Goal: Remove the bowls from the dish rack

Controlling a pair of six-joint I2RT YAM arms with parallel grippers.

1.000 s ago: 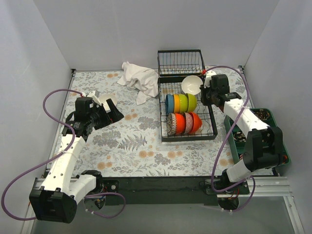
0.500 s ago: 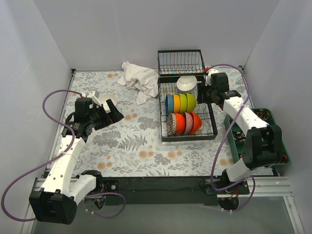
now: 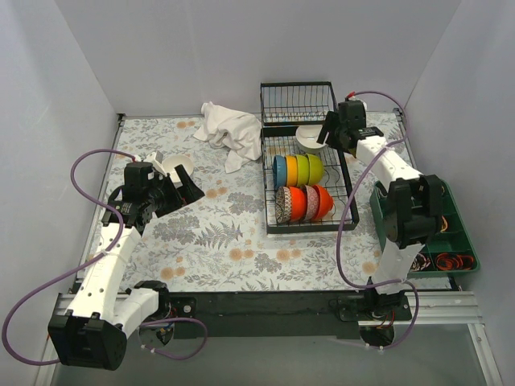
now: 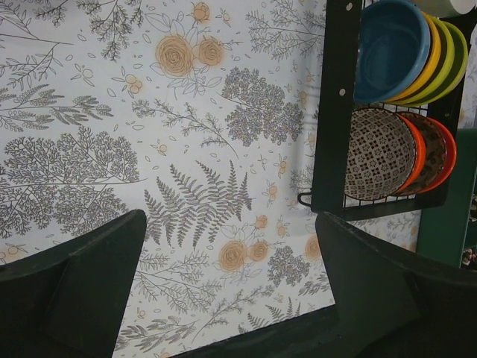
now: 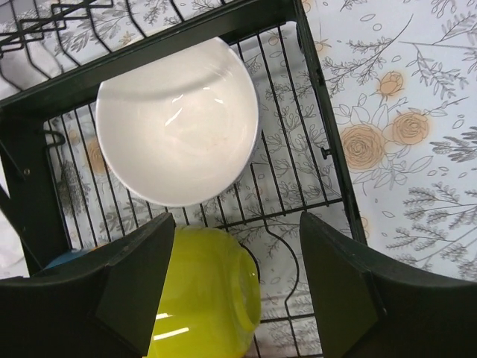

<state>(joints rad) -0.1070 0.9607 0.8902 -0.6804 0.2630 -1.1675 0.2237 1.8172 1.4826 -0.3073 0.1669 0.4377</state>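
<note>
The black dish rack stands right of centre. One row in it holds blue, orange and green bowls on edge. A nearer row has a patterned bowl and orange and red ones. A white bowl lies mouth up at the rack's back. My right gripper hangs open just above it, holding nothing. In the right wrist view the white bowl is beyond the fingers and a yellow-green bowl sits below them. My left gripper is open over the floral cloth, well left of the rack.
A crumpled white cloth lies at the back, left of the rack's raised wire basket. A green compartment tray sits at the right edge. A white bowl-like shape shows just behind my left gripper. Grey walls close three sides.
My right gripper has opened and let go of the white bowl, which now rests in the rack's back. The right arm has swung toward the back. The left arm is unmoved.
</note>
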